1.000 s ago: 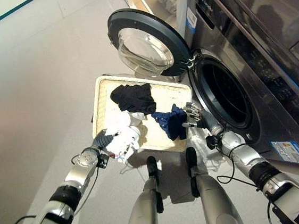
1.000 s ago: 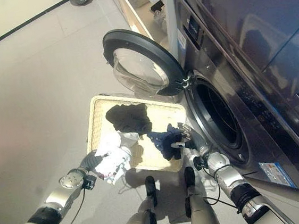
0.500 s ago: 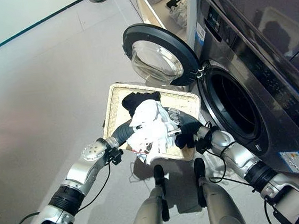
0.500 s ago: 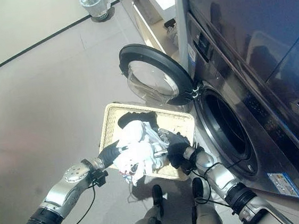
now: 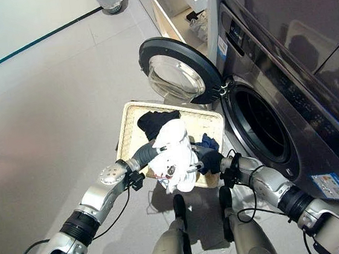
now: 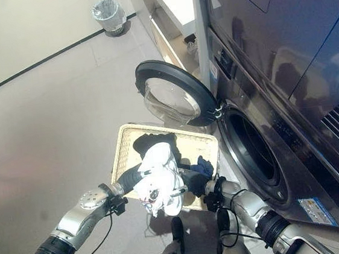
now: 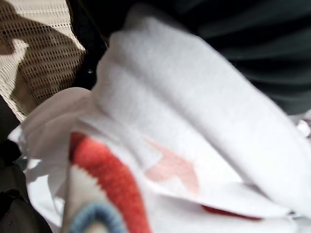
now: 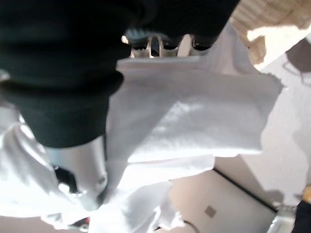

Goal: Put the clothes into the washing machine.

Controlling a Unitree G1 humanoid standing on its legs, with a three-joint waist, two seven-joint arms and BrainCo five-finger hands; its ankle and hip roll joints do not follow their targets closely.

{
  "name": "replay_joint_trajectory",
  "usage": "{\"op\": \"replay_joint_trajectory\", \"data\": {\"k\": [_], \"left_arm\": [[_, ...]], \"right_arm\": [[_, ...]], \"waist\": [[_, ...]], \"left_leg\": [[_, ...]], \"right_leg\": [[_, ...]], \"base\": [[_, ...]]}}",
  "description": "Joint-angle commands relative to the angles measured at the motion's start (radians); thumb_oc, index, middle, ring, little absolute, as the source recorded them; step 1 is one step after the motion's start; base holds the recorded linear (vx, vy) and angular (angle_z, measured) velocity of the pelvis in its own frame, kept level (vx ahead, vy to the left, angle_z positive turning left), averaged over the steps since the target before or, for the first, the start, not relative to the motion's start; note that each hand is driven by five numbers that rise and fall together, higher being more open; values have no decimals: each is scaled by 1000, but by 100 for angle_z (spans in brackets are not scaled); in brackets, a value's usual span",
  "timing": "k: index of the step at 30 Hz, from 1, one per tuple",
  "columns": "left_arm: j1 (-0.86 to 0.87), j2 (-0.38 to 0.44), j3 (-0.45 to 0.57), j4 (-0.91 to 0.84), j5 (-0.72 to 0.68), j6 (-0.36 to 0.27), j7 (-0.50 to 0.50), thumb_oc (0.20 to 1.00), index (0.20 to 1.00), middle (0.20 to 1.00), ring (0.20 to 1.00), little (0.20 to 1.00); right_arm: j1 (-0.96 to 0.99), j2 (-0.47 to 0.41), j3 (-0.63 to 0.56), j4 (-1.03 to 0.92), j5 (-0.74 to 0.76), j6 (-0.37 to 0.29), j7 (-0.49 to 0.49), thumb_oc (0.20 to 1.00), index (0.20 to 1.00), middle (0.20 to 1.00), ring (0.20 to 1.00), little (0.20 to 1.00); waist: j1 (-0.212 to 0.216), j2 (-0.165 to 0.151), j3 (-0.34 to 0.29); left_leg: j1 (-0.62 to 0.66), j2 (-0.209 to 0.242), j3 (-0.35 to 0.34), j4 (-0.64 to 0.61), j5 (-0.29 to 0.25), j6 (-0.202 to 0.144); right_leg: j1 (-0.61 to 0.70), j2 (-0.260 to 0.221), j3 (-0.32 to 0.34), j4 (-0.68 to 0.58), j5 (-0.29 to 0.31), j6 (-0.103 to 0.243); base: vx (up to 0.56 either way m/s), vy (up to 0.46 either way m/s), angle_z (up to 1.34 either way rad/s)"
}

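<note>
Left eye view. White garment (image 5: 174,157), bunched, at lower centre of frame, raised above the near edge of the basket (image 5: 130,120). Left hand (image 5: 150,153) at its left side, right hand (image 5: 204,160) at its right; the cloth sits pressed between them. Fingers of both are against the cloth, but whether they are curled or straight cannot be told. Black garment (image 5: 154,120) and blue garment (image 5: 207,141) lie in the basket. Washer (image 5: 287,90) at right of frame, door (image 5: 179,71) swung wide, drum opening (image 5: 260,123) dark and clear.

Right eye view. Same layout. A tail of white cloth hangs below the bundle at lower centre. Bin (image 6: 110,15) at upper left, well apart.

Left wrist view. White cloth with red and blue print across most of the frame; basket mesh at upper left.

Right wrist view. Dark cover of the right hand at upper left; silver fingers (image 8: 160,44) at top centre lie against the white cloth, their tips hidden.

Handling note, as judgement. Step in hand: hold the bundle up and regrasp it over the near edge of the basket. Then keep both hands squeezing evenly inward, lift the hanging tail clear of the basket rim and the drum lip, and push well inside before letting go.
</note>
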Motion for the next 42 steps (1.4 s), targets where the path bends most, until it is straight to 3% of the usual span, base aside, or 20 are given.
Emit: {"op": "replay_joint_trajectory", "data": {"k": [1, 14, 15, 16, 17, 18, 23, 24, 25, 26, 28, 36, 38, 41, 42], "left_arm": [[-68, -17, -3, -31, -6, -81, 52, 200, 200, 200, 200, 200], [-51, -12, -54, -34, 162, -158, 189, 200, 200, 200, 200, 200], [-52, -11, -57, -35, 164, -161, 199, 200, 200, 200, 200, 200], [-53, -11, -59, -38, 153, -166, 220, 200, 200, 200, 200, 200], [-52, -12, -58, -39, 156, -170, 228, 200, 200, 200, 200, 200], [-44, -12, -54, -43, 183, -191, 241, 200, 200, 200, 200, 200], [-43, -9, -74, -41, 241, -186, 283, 200, 200, 200, 200, 200], [-47, -9, -81, -37, 261, -176, 293, 263, 263, 263, 263, 263], [-48, -9, -82, -35, 266, -175, 295, 347, 347, 347, 347, 347], [-55, -7, -90, -25, 308, -164, 317, 598, 598, 598, 598, 598], [-64, -1, -104, -8, 367, -137, 359, 1000, 1000, 1000, 1000, 1000], [-75, -12, -125, 61, 459, -83, 546, 1000, 1000, 1000, 1000, 1000], [-76, -26, -122, 120, 476, -70, 670, 1000, 1000, 1000, 1000, 1000], [-73, -44, -108, 181, 459, -49, 779, 1000, 1000, 1000, 1000, 1000], [-69, -63, -89, 240, 430, -52, 849, 1000, 1000, 1000, 1000, 1000]], "right_arm": [[26, 119, 68, -90, 143, 25, 63, 1000, 1000, 1000, 1000, 1000], [89, 167, 75, -108, 364, 42, 35, 1000, 1000, 1000, 1000, 1000], [88, 169, 76, -108, 367, 41, 32, 840, 840, 840, 840, 840], [88, 172, 77, -107, 368, 40, 28, 605, 605, 605, 605, 605], [89, 173, 79, -107, 369, 39, 27, 523, 523, 523, 523, 523], [96, 166, 79, -107, 379, 47, 41, 209, 209, 209, 209, 209], [106, 159, 89, -120, 383, 51, 61, 200, 200, 200, 200, 200], [106, 158, 92, -124, 383, 51, 57, 200, 200, 200, 200, 200], [105, 158, 92, -124, 383, 51, 56, 200, 200, 200, 200, 200], [102, 158, 92, -122, 384, 54, 54, 200, 200, 200, 200, 200], [98, 160, 97, -122, 381, 57, 48, 200, 200, 200, 200, 200], [96, 162, 113, -93, 346, 58, 23, 200, 200, 200, 200, 200], [95, 165, 107, -65, 332, 40, 3, 200, 200, 200, 200, 200], [94, 167, 91, -31, 330, 13, -16, 200, 200, 200, 200, 200], [93, 170, 77, -5, 336, -22, -48, 200, 200, 200, 200, 200]], "waist": [[0, -90, -25], [-6, -92, 6], [-6, -92, 8], [-6, -92, 10], [-6, -92, 12], [-5, -93, 15], [-5, -95, 26], [-6, -95, 27], [-6, -95, 28], [-6, -96, 31], [-7, -97, 34], [-8, -102, 53], [-8, -104, 64], [-10, -104, 74], [-12, -105, 78]], "left_leg": [[7, -90, 66, 45, -91, 12], [-7, -92, 75, 36, -85, 16], [-8, -91, 76, 36, -83, 16], [-10, -91, 77, 36, -83, 16], [-10, -91, 76, 36, -83, 16], [-11, -91, 73, 32, -83, 18], [-20, -93, 67, 34, -81, 20], [-23, -94, 66, 34, -81, 20], [-24, -95, 65, 35, -81, 20], [-27, -95, 65, 38, -81, 21], [-34, -96, 62, 41, -81, 22], [-53, -96, 56, 43, -77, 23], [-67, -96, 53, 48, -74, 22], [-76, -94, 52, 49, -71, 20], [-85, -94, 51, 54, -69, 18]], "right_leg": [[78, -9, 41, -92, -21, 84], [55, -6, 53, -103, -4, 88], [54, -6, 53, -103, -4, 88], [51, -5, 55, -102, -3, 87], [50, -4, 56, -101, -3, 87], [45, -2, 59, -101, -3, 88], [36, 2, 62, -96, -2, 88], [34, 2, 64, -95, -2, 87], [33, 2, 64, -94, -2, 87], [28, 2, 64, -90, -2, 88], [19, 3, 66, -85, -3, 88], [-8, 10, 77, -70, -3, 89], [-26, 11, 76, -56, -4, 89], [-39, 11, 74, -44, -7, 89], [-51, 10, 74, -34, -10, 89]], "base": [[-38, 16, -2], [-5, 11, -6], [0, 0, 0], [-2, 14, -4], [2, 16, -4], [1, 9, -4], [-3, 1, -3], [0, 0, 0], [0, 0, 0], [0, 0, 0], [0, 0, 0], [4, -8, 0], [17, -41, -2], [21, -39, -5], [19, -35, -1]]}}
